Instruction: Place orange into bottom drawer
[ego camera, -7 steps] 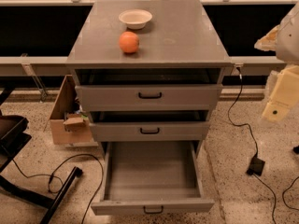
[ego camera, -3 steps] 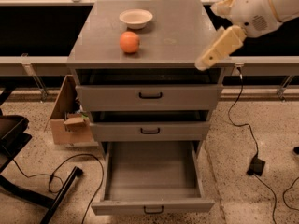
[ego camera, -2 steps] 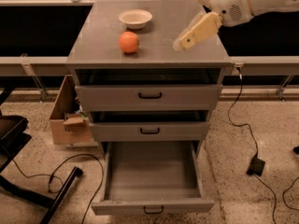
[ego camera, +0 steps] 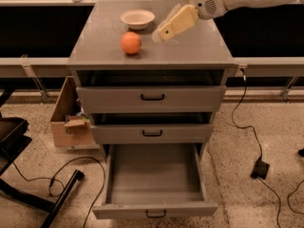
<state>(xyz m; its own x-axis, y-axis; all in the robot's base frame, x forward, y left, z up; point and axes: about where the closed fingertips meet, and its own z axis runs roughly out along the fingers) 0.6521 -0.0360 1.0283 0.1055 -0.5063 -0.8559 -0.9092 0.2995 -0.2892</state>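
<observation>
Cream gripper [ego camera: 160, 33], spread, is hovering right of the small round orange [ego camera: 131, 42] on the grey cabinet top [ego camera: 199, 49]

We see a grey cabinet [ego camera: 194, 51] standing on a speckled floor [ego camera: 266, 127]. Behind it runs a long pale rail [ego camera: 33, 66], and the wall [ego camera: 42, 30] above the rail is dark. A brown cardboard box [ego camera: 61, 125] sits on the floor just beside the cabinet, on the left of the view. A black stand [ego camera: 14, 132] is at the far left. Black cables [ego camera: 244, 84] and a small black box [ego camera: 260, 168] lie on the right. The gripper [ego camera: 161, 33] hangs over the cabinet top.
</observation>
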